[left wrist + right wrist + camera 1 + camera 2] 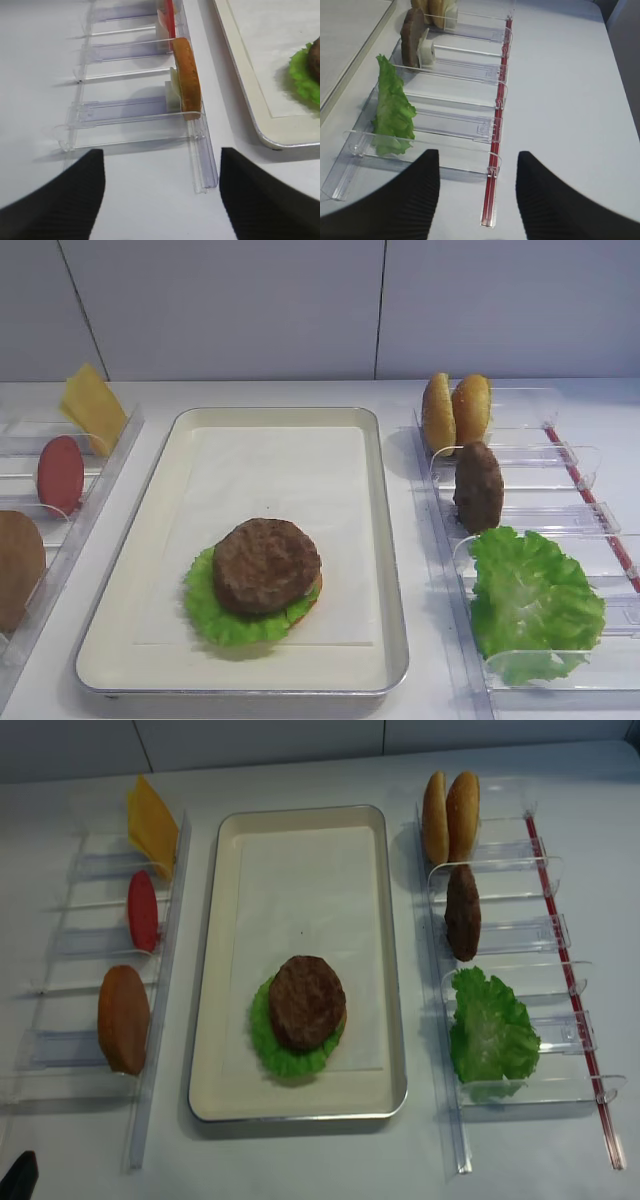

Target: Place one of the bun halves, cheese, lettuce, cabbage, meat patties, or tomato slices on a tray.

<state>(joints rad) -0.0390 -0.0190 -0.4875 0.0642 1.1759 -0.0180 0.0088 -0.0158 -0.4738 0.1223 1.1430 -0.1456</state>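
Observation:
On the silver tray [392,540] one meat patty [266,565] lies on a lettuce leaf [212,620], with an orange edge showing beneath. A second patty [479,487] stands in the right rack, between two bun halves [455,410] and another lettuce leaf [530,600]. In the left rack stand cheese [93,407], a tomato slice [60,475] and a bun half [15,570]. My right gripper [477,155] is open and empty over the table at the right rack's near end. My left gripper [161,152] is open and empty before the left rack's near end.
Clear plastic racks [505,970] [90,990] flank the tray on both sides. A red strip [495,150] runs along the right rack's outer edge. White table [570,100] stretches to the right of that rack. A white wall [300,300] stands behind.

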